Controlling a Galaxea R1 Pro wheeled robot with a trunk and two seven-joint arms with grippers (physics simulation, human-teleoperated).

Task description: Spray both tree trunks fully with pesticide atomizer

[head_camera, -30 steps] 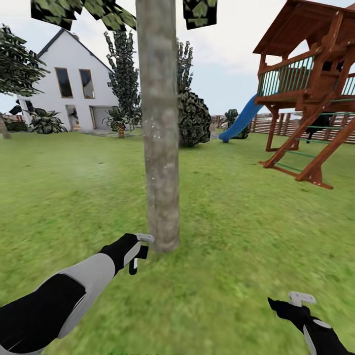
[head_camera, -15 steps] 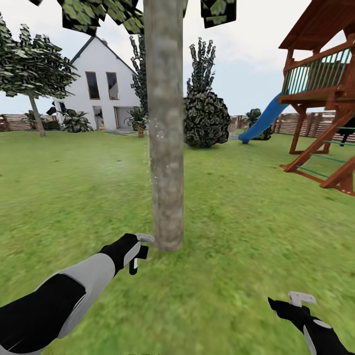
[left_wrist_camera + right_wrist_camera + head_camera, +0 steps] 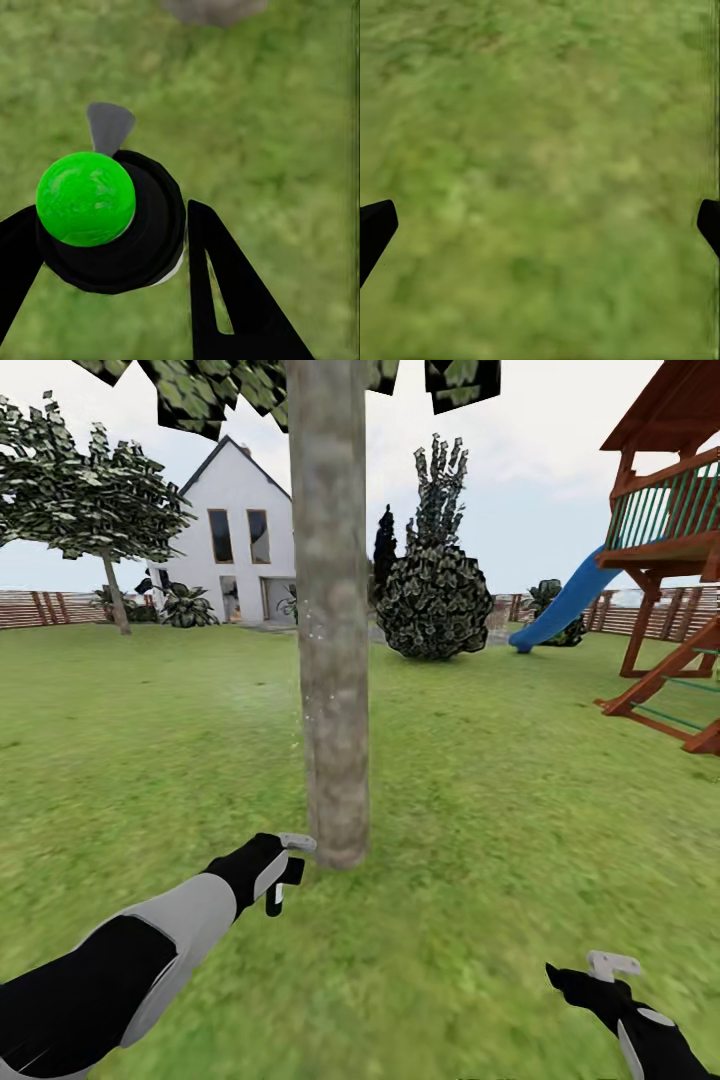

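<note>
Right claw (image 3: 600, 972): hanging low over the grass floor (image 3: 480, 880), its black fingers (image 3: 375, 229) standing wide apart and holding nothing.
Left claw (image 3: 283, 868): closing around the pesticide atomizer (image 3: 112, 221), which is showing a green round top in the left wrist view.
Atomizer place: just beside the foot of the tree trunk (image 3: 330, 620), above the grass.
Far: a white house (image 3: 235, 540), a round bush (image 3: 437, 603), a blue slide (image 3: 565, 605), a wooden play tower (image 3: 675, 560) and a second tree (image 3: 95, 500).
</note>
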